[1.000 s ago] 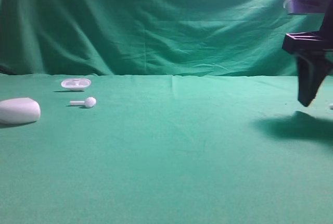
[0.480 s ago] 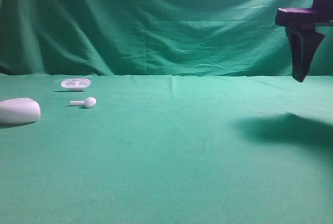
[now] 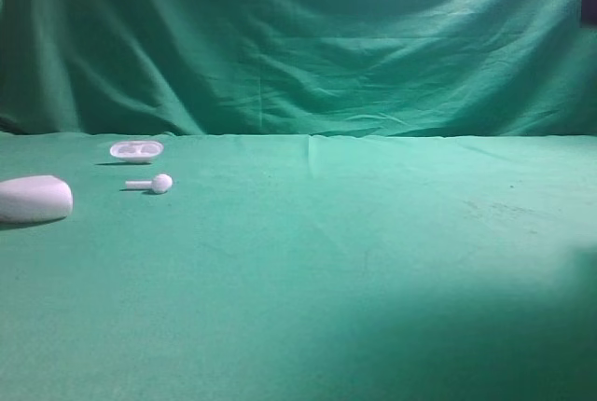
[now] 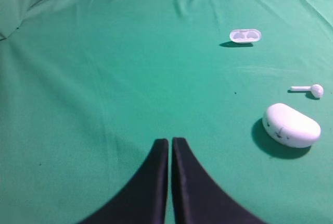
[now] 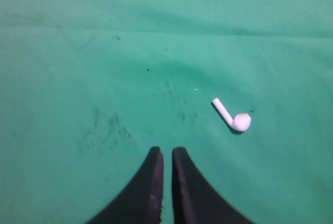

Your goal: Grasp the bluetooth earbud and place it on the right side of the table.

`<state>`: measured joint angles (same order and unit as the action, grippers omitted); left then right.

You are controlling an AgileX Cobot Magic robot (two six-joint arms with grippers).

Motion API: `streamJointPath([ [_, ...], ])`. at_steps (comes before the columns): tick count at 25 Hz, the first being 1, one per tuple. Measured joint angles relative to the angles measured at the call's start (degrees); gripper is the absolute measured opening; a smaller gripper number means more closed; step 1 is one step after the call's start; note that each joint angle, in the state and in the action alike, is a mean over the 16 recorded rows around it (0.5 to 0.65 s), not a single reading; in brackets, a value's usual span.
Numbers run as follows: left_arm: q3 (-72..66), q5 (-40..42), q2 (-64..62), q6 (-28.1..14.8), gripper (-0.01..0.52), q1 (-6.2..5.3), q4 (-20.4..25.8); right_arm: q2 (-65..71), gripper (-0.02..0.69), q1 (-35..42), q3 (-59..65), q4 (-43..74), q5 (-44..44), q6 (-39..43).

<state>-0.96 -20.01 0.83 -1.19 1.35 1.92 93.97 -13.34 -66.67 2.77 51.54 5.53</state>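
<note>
On the right side of the table (image 5: 62, 36), at about 2 o'clock from the right hand (image 5: 166, 153), the bluetooth earbud (image 5: 233, 116) lies free on the green cloth, stem toward 10 o'clock; looks delivered, judging by position. Right hand hangs above it, fingers nearly together, holding nothing. Left hand (image 4: 170, 143) likewise narrow and empty, parked clear of the work. Charging case (image 4: 291, 125), second earbud (image 4: 308, 89) and case tray (image 4: 245, 36) sit at 1–3 o'clock from it. Exterior view shows a sliver of the right hand at the top right edge, but not the left hand, nor the placed earbud.
</note>
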Motion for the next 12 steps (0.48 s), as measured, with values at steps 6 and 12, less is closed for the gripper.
streamJointPath([
  [6, 0.0, 0.0, 0.0, 0.0, 0.000, 0.00, 0.0, -10.0, 0.043, 0.0, -1.0, -2.1, 6.5, -0.1],
  [12, 0.0, 0.0, 0.0, 0.0, 0.000, 0.00, 0.0, -24.2, 0.000, 0.0, 1.6, -3.1, 9.4, -0.3],
])
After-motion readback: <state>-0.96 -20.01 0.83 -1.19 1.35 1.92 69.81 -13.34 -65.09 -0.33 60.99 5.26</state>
